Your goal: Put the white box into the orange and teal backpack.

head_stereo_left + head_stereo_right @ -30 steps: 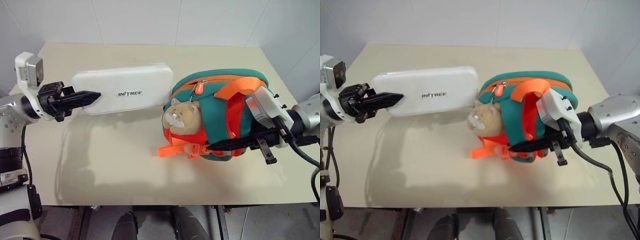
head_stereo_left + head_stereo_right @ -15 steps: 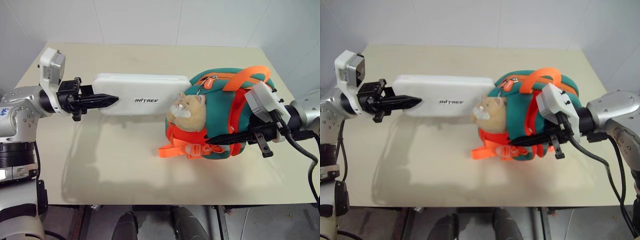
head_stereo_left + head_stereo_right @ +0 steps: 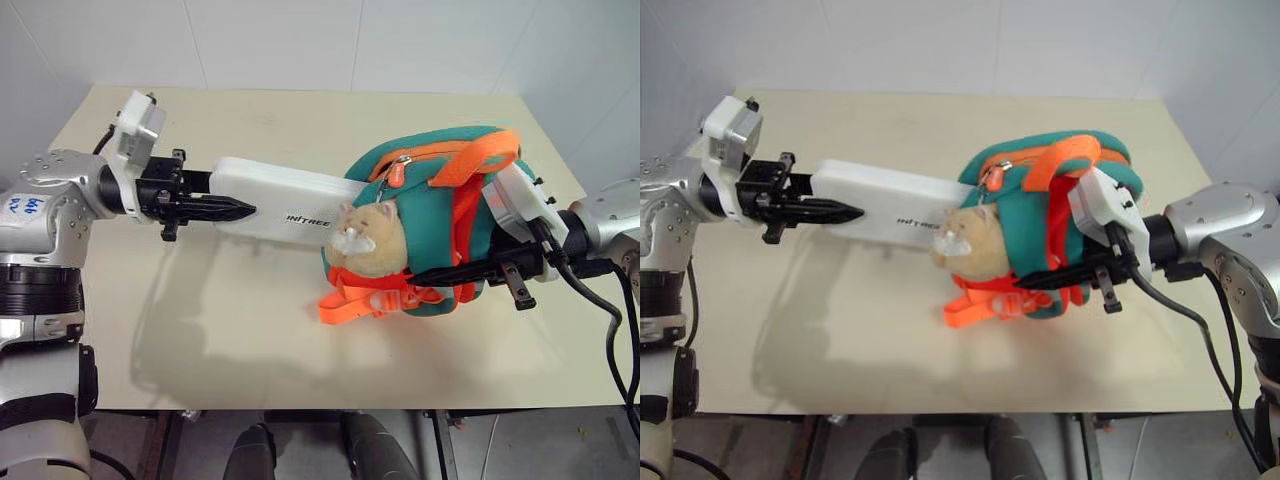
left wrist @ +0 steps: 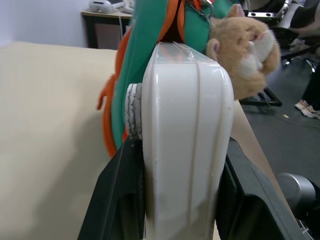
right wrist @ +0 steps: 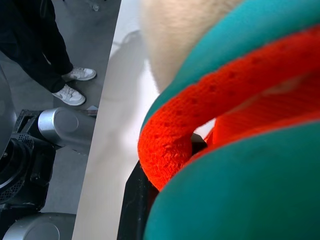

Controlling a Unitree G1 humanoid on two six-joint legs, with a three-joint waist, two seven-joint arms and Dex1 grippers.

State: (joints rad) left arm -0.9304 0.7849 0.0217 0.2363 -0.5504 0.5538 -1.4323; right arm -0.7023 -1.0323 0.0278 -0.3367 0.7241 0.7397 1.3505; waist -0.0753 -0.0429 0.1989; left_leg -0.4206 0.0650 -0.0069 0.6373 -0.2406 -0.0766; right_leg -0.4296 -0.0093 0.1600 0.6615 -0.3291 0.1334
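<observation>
My left gripper is shut on the left end of the white box and holds it above the table, pointing right. One black finger lies on each broad face of the box. The box's far end meets the teal side of the orange and teal backpack, just behind its tan plush cat. I cannot tell whether that end is inside an opening. My right gripper is shut on the backpack's lower edge, where an orange strap wraps over a finger.
The beige table runs wide under both arms, with its front edge near me. White walls stand behind it. In the right wrist view a person's shoes stand on the floor beyond the table's edge.
My left gripper has carried the white box to the right until its far end reached the backpack. The backpack has tipped a little in my right gripper, which stayed put.
</observation>
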